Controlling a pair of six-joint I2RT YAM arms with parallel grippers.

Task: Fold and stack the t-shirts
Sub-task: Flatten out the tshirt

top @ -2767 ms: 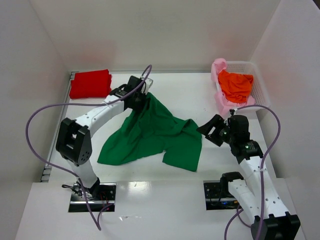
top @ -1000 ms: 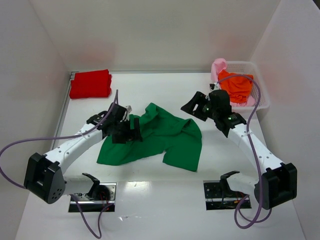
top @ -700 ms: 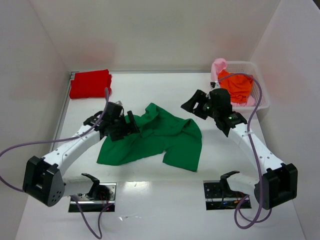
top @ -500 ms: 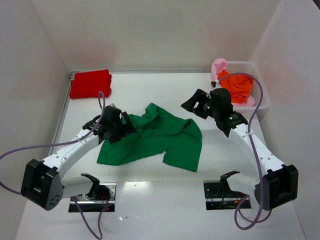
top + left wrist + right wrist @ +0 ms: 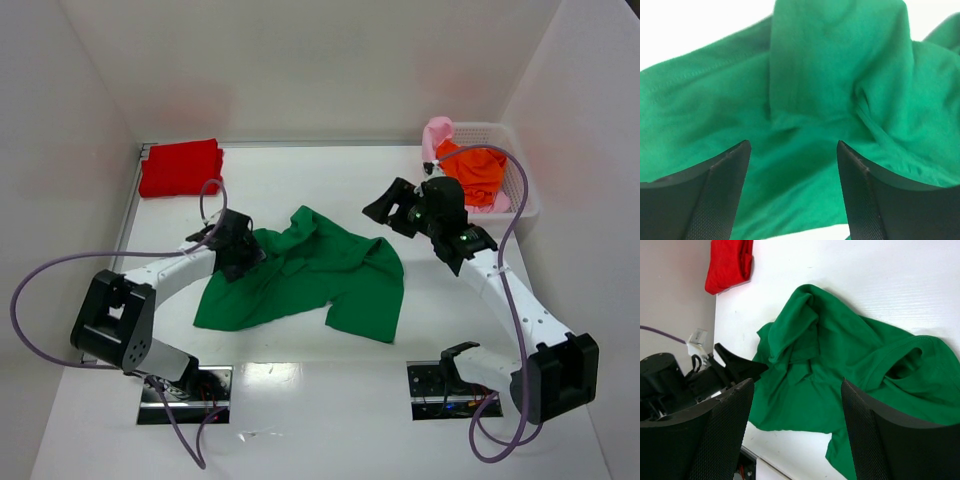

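A dark green t-shirt (image 5: 320, 270) lies crumpled and spread in the middle of the table. My left gripper (image 5: 245, 258) is down at its left edge. In the left wrist view the gripper (image 5: 792, 145) is open, with green cloth (image 5: 830, 75) filling the gap below the fingers. My right gripper (image 5: 385, 212) hovers open above the shirt's far right corner, looking down on the green shirt (image 5: 850, 370). A folded red t-shirt (image 5: 182, 168) lies at the far left corner. An orange t-shirt (image 5: 472, 172) and a pale pink one (image 5: 437, 132) sit bunched in the basket.
The white mesh basket (image 5: 522, 180) stands at the far right against the wall. White walls close in the table on the left, back and right. The red t-shirt (image 5: 729, 264) and the left arm's fingers (image 5: 735, 367) show in the right wrist view.
My left gripper has slid left and toward the front along the green shirt's edge and come down onto the cloth, its jaws narrowing a little. The right arm has risen and shifted toward the back.
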